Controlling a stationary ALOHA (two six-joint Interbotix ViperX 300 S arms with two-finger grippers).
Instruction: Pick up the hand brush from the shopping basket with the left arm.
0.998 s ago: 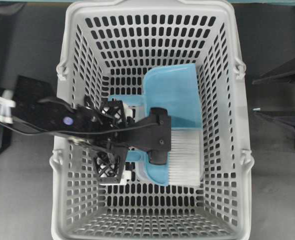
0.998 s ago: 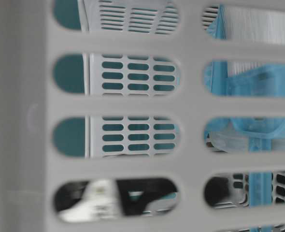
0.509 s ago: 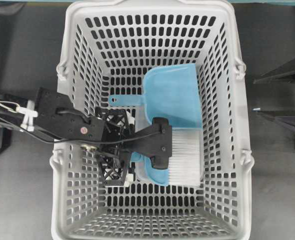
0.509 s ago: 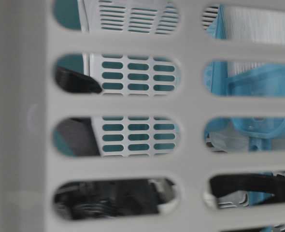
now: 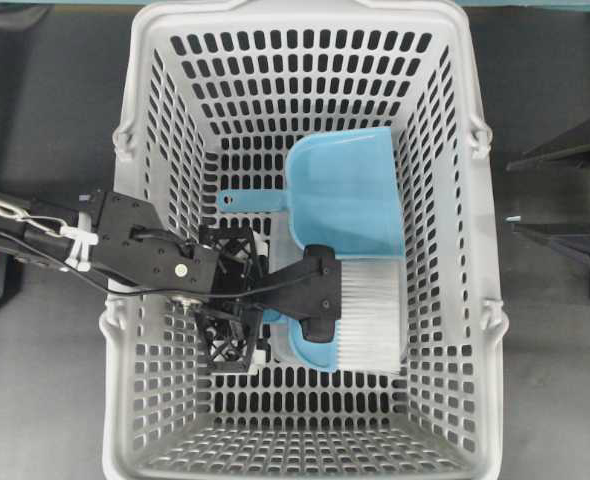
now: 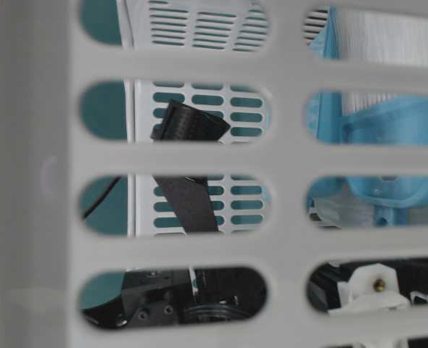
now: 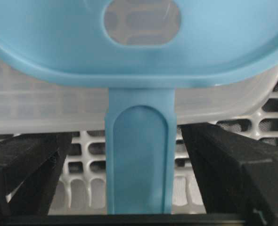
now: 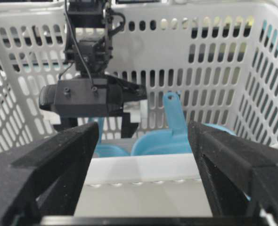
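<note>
— Where, then, is the small light-blue plastic hand brush with the fan of white bristles (image 5: 360, 325) to be found?

— Low and right of centre in the overhead frame, lying on the slotted floor of the large light-grey plastic shopping basket (image 5: 155, 400); its bristles are seen just below the light-blue scoop-shaped dustpan (image 5: 343, 190), whose thin handle points toward the left wall.

— And how is the black left arm's lattice-fingered gripper (image 5: 231, 300) placed?

— It is lowered inside the basket, left of centre; in the left wrist view the brush's thin blue handle (image 7: 140, 162) is seen upright in the middle of the frame, with one black finger (image 7: 28, 174) at lower left and the other at lower right; the claw is held wide, a gap being left on both sides of the handle, so nothing is gripped.

— And the right gripper (image 8: 141, 188)?

— Its two black fingers are spread wide across the bottom of the right wrist view, outside the basket's near rim; nothing is held.
</note>
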